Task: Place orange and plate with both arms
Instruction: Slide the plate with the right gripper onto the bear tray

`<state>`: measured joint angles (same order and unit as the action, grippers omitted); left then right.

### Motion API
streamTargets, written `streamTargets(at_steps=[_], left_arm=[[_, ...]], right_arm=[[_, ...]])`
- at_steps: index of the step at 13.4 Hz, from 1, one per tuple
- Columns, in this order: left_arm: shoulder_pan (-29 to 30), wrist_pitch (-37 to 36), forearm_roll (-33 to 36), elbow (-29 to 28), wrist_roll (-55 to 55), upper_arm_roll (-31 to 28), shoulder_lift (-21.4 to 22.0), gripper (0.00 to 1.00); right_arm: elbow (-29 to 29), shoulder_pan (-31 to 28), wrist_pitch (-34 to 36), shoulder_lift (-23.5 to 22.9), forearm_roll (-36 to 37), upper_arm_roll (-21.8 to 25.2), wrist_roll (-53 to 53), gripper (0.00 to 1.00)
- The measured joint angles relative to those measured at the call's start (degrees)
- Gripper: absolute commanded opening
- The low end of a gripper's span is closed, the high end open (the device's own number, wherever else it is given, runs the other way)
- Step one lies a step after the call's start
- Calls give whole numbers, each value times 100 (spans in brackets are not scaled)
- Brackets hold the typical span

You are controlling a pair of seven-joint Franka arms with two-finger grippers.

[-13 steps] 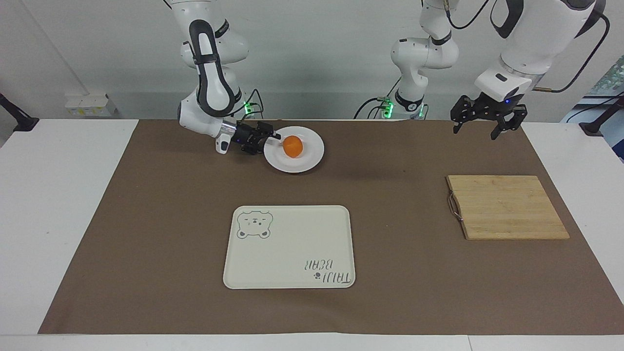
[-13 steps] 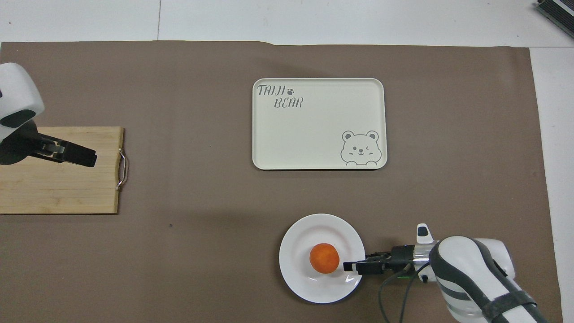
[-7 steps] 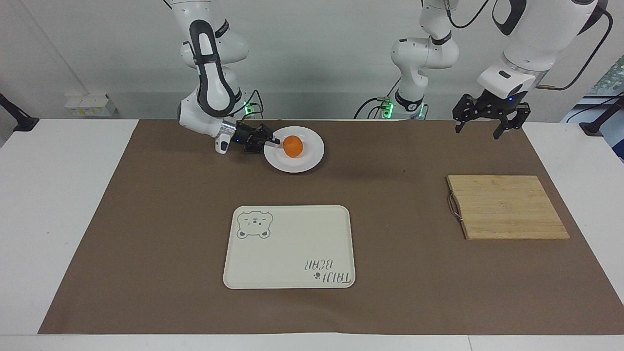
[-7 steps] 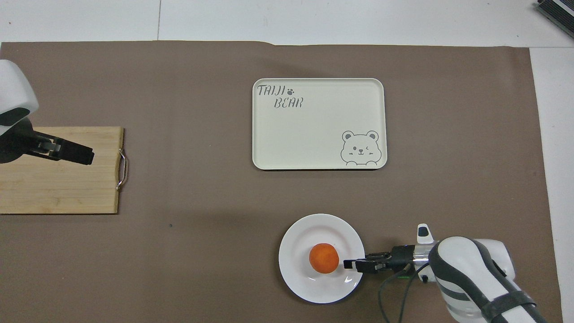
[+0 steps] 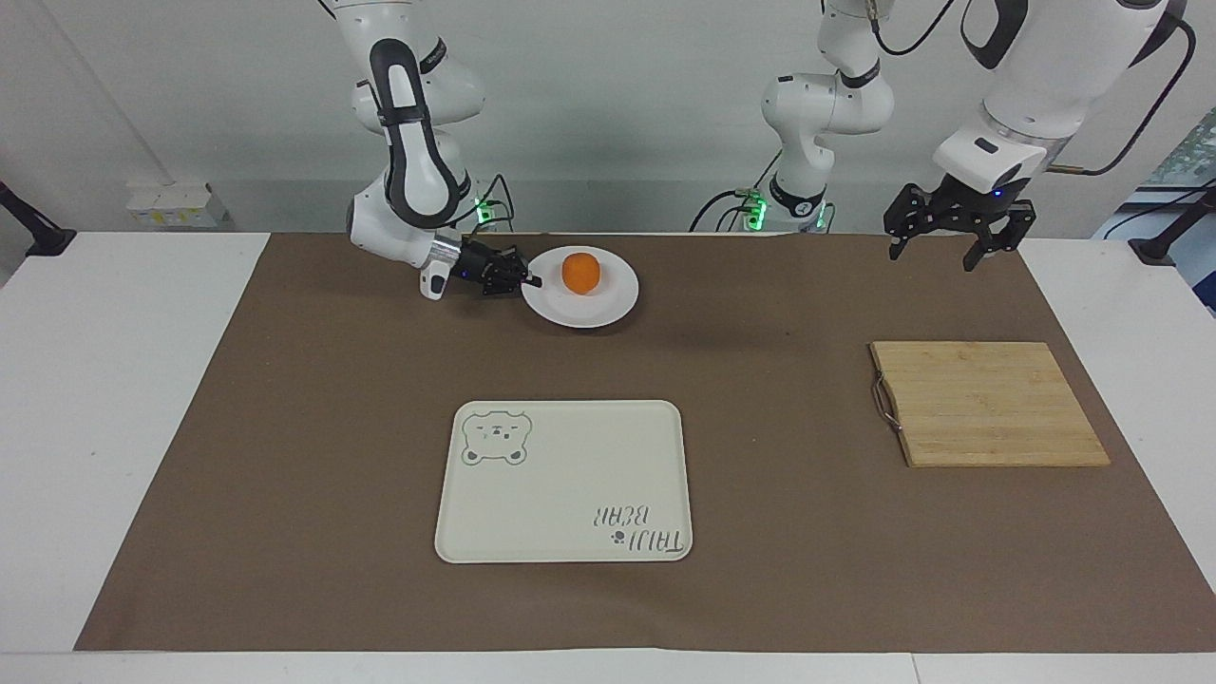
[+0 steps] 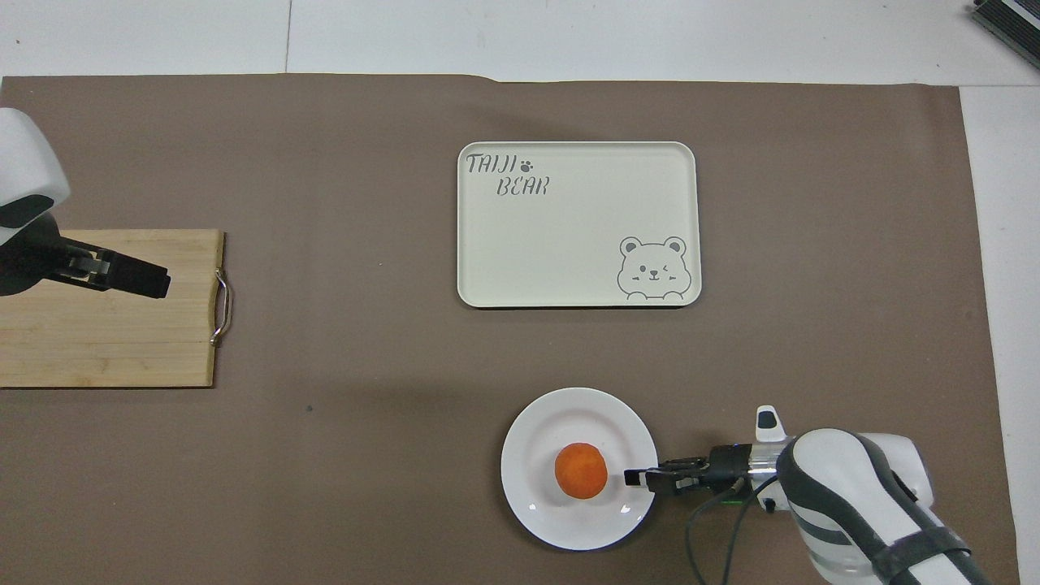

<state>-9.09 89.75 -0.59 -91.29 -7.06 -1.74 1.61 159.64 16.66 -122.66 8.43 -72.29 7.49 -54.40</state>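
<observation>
The orange (image 5: 579,272) sits on the white plate (image 5: 608,304), close to the robots on the right arm's side of the middle. My right gripper (image 5: 530,281) is low and slants down, shut on the plate's rim at the side toward the right arm's end. The plate looks slightly raised off the brown mat. In the overhead view the orange (image 6: 581,470) is at the middle of the plate (image 6: 569,418) and the right gripper (image 6: 635,478) is at its rim. My left gripper (image 5: 932,258) hangs open and empty in the air over the cutting board's edge (image 6: 156,283).
A cream tray with a bear drawing (image 5: 570,475) lies at the table's middle, farther from the robots than the plate. A wooden cutting board (image 5: 988,404) with a metal handle lies toward the left arm's end. A brown mat (image 5: 285,427) covers the table.
The plate with the orange has lifted slightly and shifted a little toward the left arm's end, held at its rim by my right gripper. My left gripper rose a little.
</observation>
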Motion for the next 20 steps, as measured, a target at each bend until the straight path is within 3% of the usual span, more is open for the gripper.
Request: streamTargets(at_steps=[9, 20], left_arm=[[0, 5, 0, 0, 176, 1, 0, 100], [1, -9, 0, -83, 176, 17, 0, 100]], right_arm=[[-115, -18, 343, -20, -55, 11, 190, 0], [-670, -56, 475, -91, -56, 26, 941, 0]])
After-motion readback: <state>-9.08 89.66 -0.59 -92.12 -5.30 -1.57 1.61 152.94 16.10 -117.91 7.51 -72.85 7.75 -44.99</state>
